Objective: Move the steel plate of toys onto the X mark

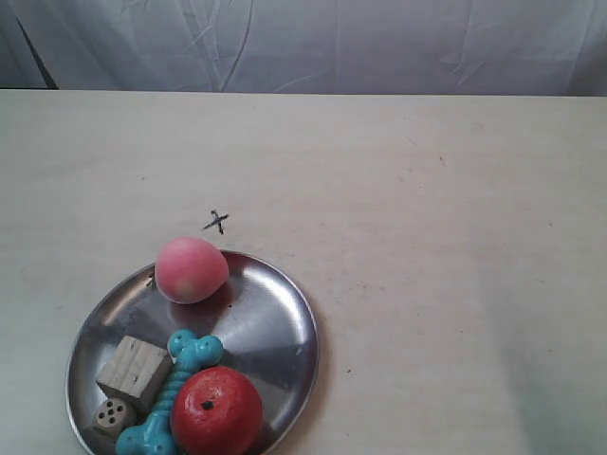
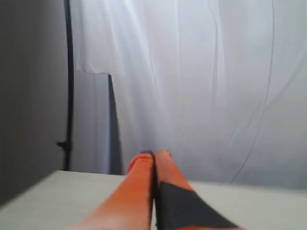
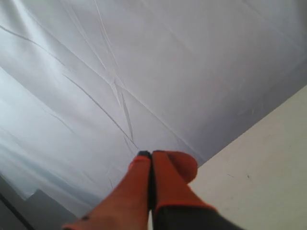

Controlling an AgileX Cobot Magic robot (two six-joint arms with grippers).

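Orange fingers on both: left gripper [image 2: 154, 154] pressed together, right gripper [image 3: 150, 154] likewise, nothing clamped between, each facing the white curtain [image 2: 201, 72] over the cream table [image 3: 268, 167]. Steel plate [image 1: 275, 313] just short of the X mark [image 1: 217, 222], not touching it; position against either tool cannot be told. On it, toys: pink ball [image 1: 191, 270] nearest the mark, teal bone [image 1: 175, 389], red apple-like ball [image 1: 216, 411], wooden cube [image 1: 135, 370], die [image 1: 112, 413].

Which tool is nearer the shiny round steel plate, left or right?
Cannot tell: the exterior view shows the shiny round steel plate but neither arm; left tool and right tool both face white curtain.
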